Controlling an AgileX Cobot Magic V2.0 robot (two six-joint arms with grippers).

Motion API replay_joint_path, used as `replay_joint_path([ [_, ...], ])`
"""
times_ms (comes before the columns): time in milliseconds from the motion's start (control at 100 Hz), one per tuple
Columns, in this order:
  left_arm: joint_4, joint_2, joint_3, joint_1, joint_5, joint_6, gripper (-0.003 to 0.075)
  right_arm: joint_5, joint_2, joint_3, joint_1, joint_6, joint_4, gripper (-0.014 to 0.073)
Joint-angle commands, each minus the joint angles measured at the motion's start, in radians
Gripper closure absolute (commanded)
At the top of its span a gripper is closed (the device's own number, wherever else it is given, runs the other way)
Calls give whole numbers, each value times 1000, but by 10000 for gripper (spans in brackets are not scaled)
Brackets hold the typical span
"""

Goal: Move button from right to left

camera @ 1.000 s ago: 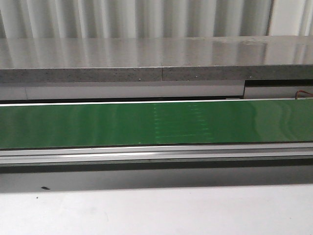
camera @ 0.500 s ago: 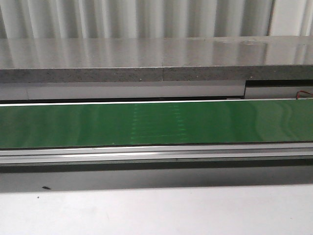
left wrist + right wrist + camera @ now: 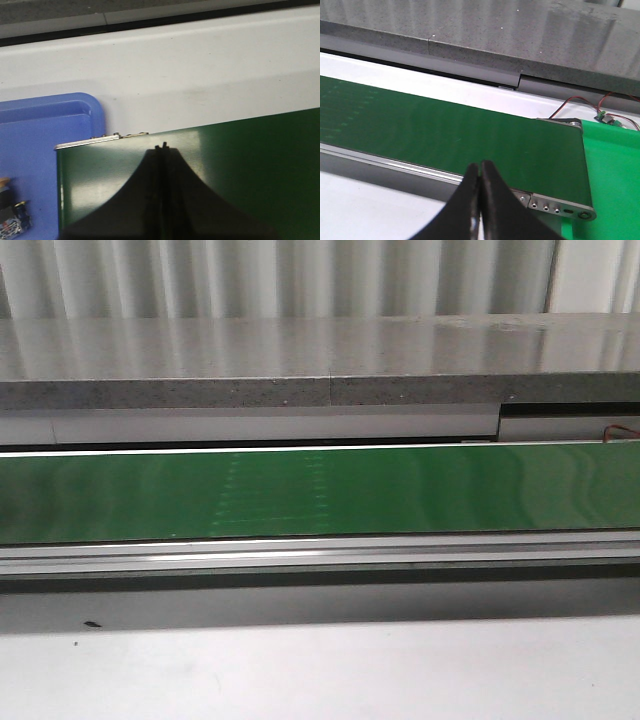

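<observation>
A small part with a dark body and a blue-and-clear block lies in the blue tray, cut off by the frame edge in the left wrist view. It looks like a button, with a sliver of yellowish cap showing. No button shows on the green conveyor belt in the front view or in the right wrist view. My left gripper is shut and empty above the belt's end beside the blue tray. My right gripper is shut and empty over the near rail of the belt's other end. Neither gripper shows in the front view.
A green tray sits past the belt's right end, with red and black wires and a small circuit board behind it. A grey stone ledge runs behind the belt. A white tabletop lies in front.
A faint pale pattern on the belt surface has shifted to the left, so the belt is running leftward. My left gripper has risen, moved sideways and shut.
</observation>
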Motion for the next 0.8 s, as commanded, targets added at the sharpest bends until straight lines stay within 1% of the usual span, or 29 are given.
replay_joint_path([
  [0,-17,-79,34,-41,-112,-7,741,-73,9,-26,0,-5,-6,662],
  [190,-19,-191,182,-101,-217,-7,741,-73,9,-26,0,-5,-6,662],
  [410,-32,-365,359,-150,-331,-7,741,-73,9,-26,0,-5,-6,662],
  [600,-37,-536,500,-159,-407,-7,741,-73,9,-26,0,-5,-6,662],
  [790,-37,-710,613,-159,-430,-7,741,-73,9,-26,0,-5,-6,662],
])
